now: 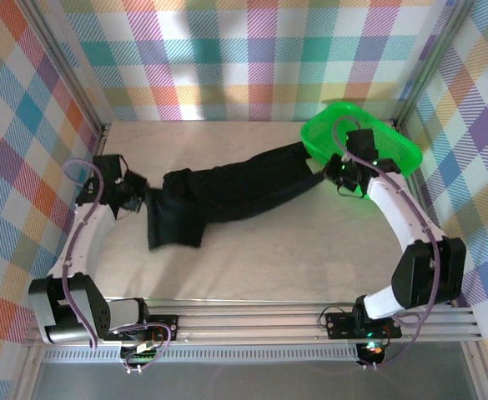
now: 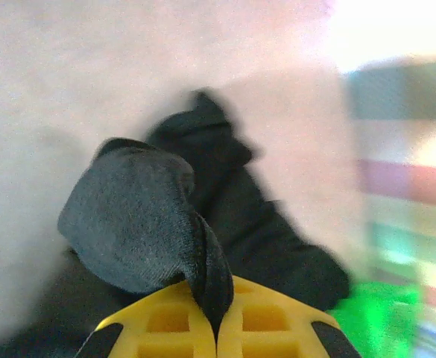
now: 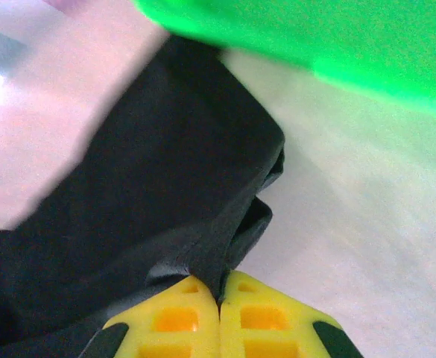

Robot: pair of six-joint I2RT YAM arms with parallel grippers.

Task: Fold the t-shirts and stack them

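Black t-shirt (image 1: pixel 227 196) stretches across the desk (image 1: pixel 269 267), left end pinched in the closed left fingers (image 2: pixel 169 322), right end beside the green basket (image 1: pixel 377 142) pinched in the closed right fingers (image 3: pixel 177 321), and too much spread could slip either thin fold free.

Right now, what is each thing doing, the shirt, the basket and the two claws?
t-shirt: unfolded, stretched long across the table, pinched at both ends.
green basket: upright, at the table's far right corner.
left gripper: shut on the t-shirt.
right gripper: shut on the t-shirt.
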